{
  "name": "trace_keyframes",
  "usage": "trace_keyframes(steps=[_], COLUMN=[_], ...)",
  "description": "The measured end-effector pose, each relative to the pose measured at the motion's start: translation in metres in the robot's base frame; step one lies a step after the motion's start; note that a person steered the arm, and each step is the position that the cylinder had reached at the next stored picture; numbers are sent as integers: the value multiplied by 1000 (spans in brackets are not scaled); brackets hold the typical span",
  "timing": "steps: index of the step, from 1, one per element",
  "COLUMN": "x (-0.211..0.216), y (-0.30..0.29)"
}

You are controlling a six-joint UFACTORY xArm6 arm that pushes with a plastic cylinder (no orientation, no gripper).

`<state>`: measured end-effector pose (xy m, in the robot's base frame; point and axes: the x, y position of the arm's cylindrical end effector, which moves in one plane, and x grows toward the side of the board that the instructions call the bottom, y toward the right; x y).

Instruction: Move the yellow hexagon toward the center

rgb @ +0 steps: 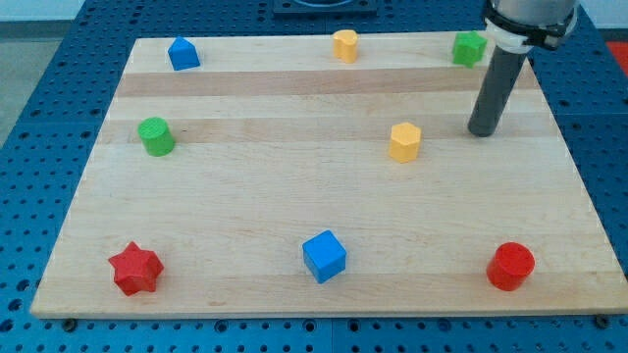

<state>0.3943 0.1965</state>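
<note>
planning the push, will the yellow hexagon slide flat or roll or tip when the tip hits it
The yellow hexagon looks squat with a flat base, so it should slide rather than tip. Its flat sides make rolling unlikely, though an off-centre push may spin it. My tip stands apart at its right, and the wooden board looks smooth.

Bare board (mid-view) between yellow hexagon (404, 142) and green cylinder (156, 136).

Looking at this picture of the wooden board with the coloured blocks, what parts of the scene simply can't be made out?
- Camera view: the arm above my tip is cut off by the top edge.
- The green block at the view's top right: it looks small, shape unclear.
- The small yellow block at the top: too small to name its shape, unlike the yellow hexagon.
</note>
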Motion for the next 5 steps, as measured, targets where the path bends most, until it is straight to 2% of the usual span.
trace_keyframes(steps=[1, 3, 5], x=[26, 32, 32], y=[-9, -28, -158])
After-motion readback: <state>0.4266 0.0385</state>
